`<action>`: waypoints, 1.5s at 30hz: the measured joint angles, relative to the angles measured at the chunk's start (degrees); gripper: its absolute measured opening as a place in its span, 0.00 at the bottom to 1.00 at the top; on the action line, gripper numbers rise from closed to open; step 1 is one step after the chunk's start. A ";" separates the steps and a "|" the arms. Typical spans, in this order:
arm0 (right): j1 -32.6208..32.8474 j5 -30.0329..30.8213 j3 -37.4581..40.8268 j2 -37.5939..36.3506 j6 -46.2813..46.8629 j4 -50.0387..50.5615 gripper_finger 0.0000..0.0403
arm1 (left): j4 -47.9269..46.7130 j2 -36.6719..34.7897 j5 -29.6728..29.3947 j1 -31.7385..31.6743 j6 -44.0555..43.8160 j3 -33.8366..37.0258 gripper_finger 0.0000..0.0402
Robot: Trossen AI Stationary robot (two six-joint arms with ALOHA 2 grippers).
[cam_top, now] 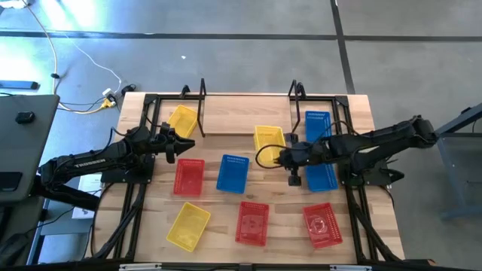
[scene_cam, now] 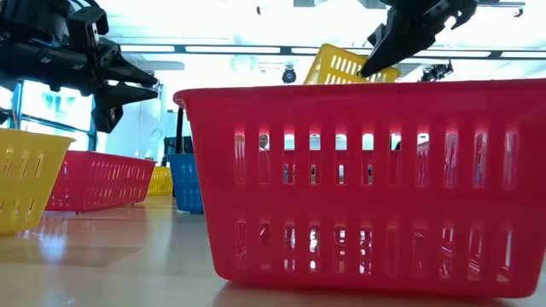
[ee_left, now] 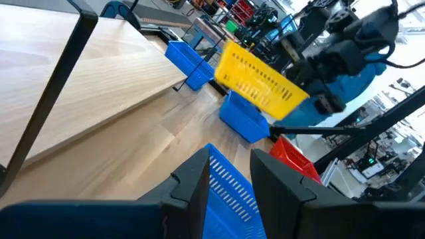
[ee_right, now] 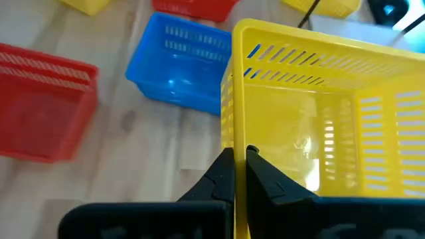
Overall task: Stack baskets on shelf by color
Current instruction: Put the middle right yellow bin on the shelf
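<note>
My right gripper (cam_top: 285,156) is shut on a yellow basket (cam_top: 269,141), held in the air near the shelf (cam_top: 241,113), a light plank with black wire posts (cam_top: 296,90). In the low view this basket (scene_cam: 341,64) hangs tilted above the others. My left gripper (cam_top: 186,143) is open and hovers between a yellow basket (cam_top: 183,120) at the shelf's left end and a red basket (cam_top: 188,177). In its wrist view a blue basket (ee_left: 229,192) shows between the fingers. More baskets lie flat on the table. My right gripper pinches one side wall (ee_right: 234,126) of the yellow basket, one finger (ee_right: 222,169) outside it and the other (ee_right: 259,171) inside. The fingers come at a slant from the table's right. The basket is lifted clear of the table and tilted.
On the table lie a blue basket (cam_top: 233,172), blue baskets (cam_top: 320,150) to the right of the shelf, red baskets (cam_top: 253,223) (cam_top: 322,226) and a yellow one (cam_top: 188,226) near the front edge. Black frame rails (cam_top: 139,188) run along both table sides.
</note>
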State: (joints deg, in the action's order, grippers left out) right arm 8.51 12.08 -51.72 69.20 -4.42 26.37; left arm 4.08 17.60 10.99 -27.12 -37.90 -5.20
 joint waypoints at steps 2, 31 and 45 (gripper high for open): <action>-1.70 -0.02 0.00 -0.03 -3.79 0.05 0.00 | 0.00 0.00 -0.01 0.00 0.03 0.00 0.25; -27.66 -3.58 0.00 9.87 -24.59 1.15 0.00 | 0.01 0.00 -0.01 -0.01 0.06 0.00 0.25; -28.90 -1.84 0.00 14.44 -24.59 -0.79 0.00 | 0.02 0.01 -0.01 -0.01 0.01 0.01 0.25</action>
State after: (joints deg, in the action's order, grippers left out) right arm -20.39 10.24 -51.72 83.64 -29.02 25.58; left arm 4.10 17.61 10.98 -27.14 -37.89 -5.19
